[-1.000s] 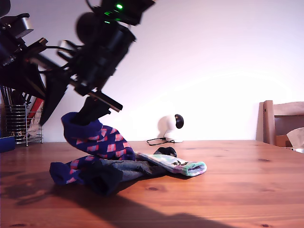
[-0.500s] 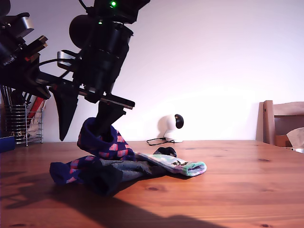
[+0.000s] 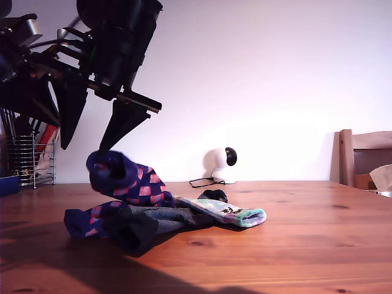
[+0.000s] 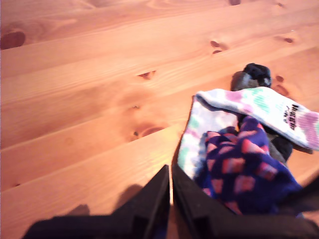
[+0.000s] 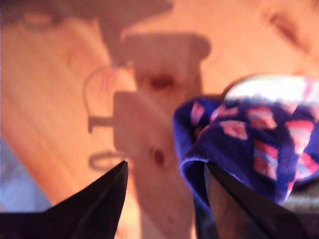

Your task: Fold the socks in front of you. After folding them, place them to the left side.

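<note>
Navy-purple knitted sock with pink-red blocks (image 3: 125, 184) found draped over the heap on the wooden plank table (image 3: 306, 245), left of centre in the exterior view, its cuff standing up in a loose hump. Beneath and right of it in that view: dark grey sock (image 3: 147, 223), then pastel tie-dye sock in mint, pink and white (image 3: 229, 213), all touching in one tangle. No sock folded yet; none set aside.

Second gripper (image 5: 164, 174): jaws wide apart, nothing held; the navy cuff lies against the inner face of one finger (image 5: 234, 199) without being pinched. In the exterior view that open pair hangs just above the cuff, fingertips pointing down. First gripper (image 4: 171, 174): fingers nearly together, only a thin gap between; no fabric visible in it, though the view is too blurred to rule out a thread. Tips sit just beside the tie-dye sock's edge (image 4: 199, 129).

Risks, as judgement:
- Raised cuff likely to slump or roll off the heap, unsupported.
- Knit may snag on the adjacent finger and drag as the arm moves.
- A grasp into the tangle may lift two socks together.
- Both arms working close over one heap; contact between them possible.

Writing: dark lettering on the tie-dye sock, possibly "HERO" or similar; not reliably legible. No other labels seen.
</note>
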You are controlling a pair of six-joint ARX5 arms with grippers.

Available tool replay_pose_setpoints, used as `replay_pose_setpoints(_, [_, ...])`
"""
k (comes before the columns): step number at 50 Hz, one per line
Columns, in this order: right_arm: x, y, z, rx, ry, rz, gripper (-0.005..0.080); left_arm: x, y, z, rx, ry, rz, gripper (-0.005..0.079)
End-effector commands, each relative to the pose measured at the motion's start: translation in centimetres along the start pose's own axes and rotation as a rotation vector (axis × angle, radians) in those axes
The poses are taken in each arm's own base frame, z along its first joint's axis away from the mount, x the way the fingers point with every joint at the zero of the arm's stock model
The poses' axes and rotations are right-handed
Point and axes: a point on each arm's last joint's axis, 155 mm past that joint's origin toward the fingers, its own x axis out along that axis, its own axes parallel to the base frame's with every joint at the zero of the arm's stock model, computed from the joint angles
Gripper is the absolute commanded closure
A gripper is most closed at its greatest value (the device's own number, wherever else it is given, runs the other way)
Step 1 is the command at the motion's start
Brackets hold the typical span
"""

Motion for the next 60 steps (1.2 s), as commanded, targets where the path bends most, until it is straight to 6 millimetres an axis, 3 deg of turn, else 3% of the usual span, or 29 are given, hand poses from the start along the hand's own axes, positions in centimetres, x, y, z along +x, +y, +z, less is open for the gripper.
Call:
replay_pose_setpoints(1, [0.1, 0.9, 0.0, -0.021, 0.007, 0.008, 0.0306, 0.3, 0.0, -0.4, 0.005, 0.009, -0.002, 0.0766])
replay_pose_setpoints(12, [-2.2, 0.0, -0.2, -0.061, 0.026, 0.002, 0.0339, 0.6, 0.1, -0.7, 0.0, 0.021, -0.004, 0.0766])
replay_pose_setpoints(16, [-2.6, -1.4, -1.7, -0.089, 0.087, -0.007, 0.0369, 1.1, 0.2, -1.2, -0.01, 0.042, -0.011, 0.0766])
replay_pose_setpoints(19, [-2.9, -3.2, -1.6, -0.062, 0.087, -0.021, 0.0391, 1.8, 0.1, -2.0, -0.022, 0.072, -0.024, 0.0766])
replay_pose_setpoints(26, [-3.6, -6.9, -1.5, -0.018, 0.074, -0.044, 0.0611, 3.5, -2.0, -4.3, -0.061, 0.16, -0.131, 0.0759])
replay_pose_setpoints(30, [-4.0, -8.9, -1.3, 0.002, 0.062, -0.052, 0.0776, 4.1, -3.2, -4.9, -0.074, 0.185, -0.175, 0.0693])
replay_pose_setpoints(36, [-4.5, -10.9, 0.0, 0.024, -0.005, -0.053, 0.0764, 4.3, -5.1, -5.4, -0.062, 0.211, -0.214, 0.0486])
replay_pose_setpoints(41, [-4.4, -11.1, 0.9, 0.012, -0.043, -0.008, 0.0764, 4.5, -6.5, -6.1, -0.047, 0.246, -0.233, 0.0364])
replay_pose_setpoints(52, [-2.3, -10.9, 0.4, 0.013, -0.017, 0.074, 0.0764, 4.5, -8.8, -7.6, -0.026, 0.31, -0.269, 0.0311])
replay_pose_setpoints(60, [0.1, -11.2, -0.4, 0.027, 0.019, 0.109, 0.0764, 4.7, -8.6, -8.6, 0.01, 0.348, -0.212, 0.0312])
